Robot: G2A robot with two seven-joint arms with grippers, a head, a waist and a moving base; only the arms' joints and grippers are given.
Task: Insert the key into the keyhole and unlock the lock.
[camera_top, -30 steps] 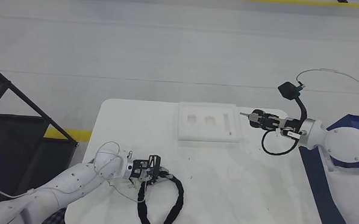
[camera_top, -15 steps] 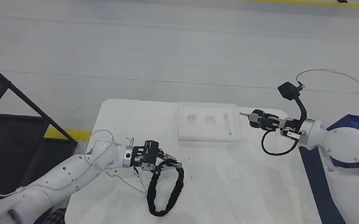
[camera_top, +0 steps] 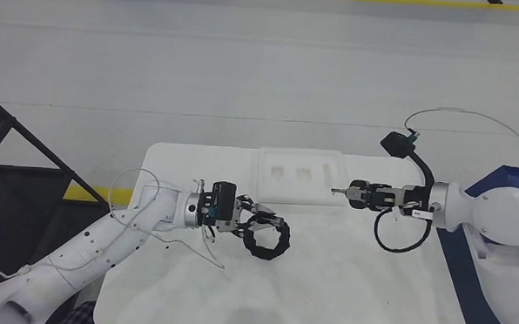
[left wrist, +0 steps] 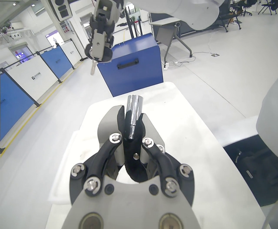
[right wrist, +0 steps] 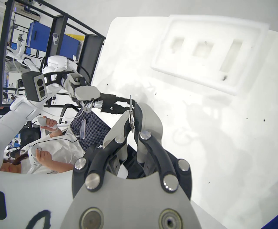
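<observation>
My left gripper [camera_top: 242, 220] is shut on the lock, a chrome cylinder [left wrist: 134, 112] on a black cable loop [camera_top: 266, 240], and holds it above the table left of centre. The cylinder's end points across toward the right gripper. In the left wrist view the left gripper [left wrist: 131, 118] has the cylinder standing out past its fingertips. My right gripper [camera_top: 352, 194] is shut on the key [camera_top: 337, 191], blade toward the lock, with a clear gap between them. From the right wrist, the key [right wrist: 131, 108] sits edge-on in the right gripper [right wrist: 132, 115], with the lock [right wrist: 93, 104] beyond it.
A white foam tray [camera_top: 301, 177] with three recesses lies at the table's far edge, between the two arms. The white table [camera_top: 368, 280] has bare room in front of it. A black rack [camera_top: 14, 195] stands off the left side and a blue cabinet [left wrist: 134, 62] off the right.
The left arm has lifted the lock off the table and carried it toward the centre, the cable loop hanging under it. The right arm has brought the key leftward and nearer.
</observation>
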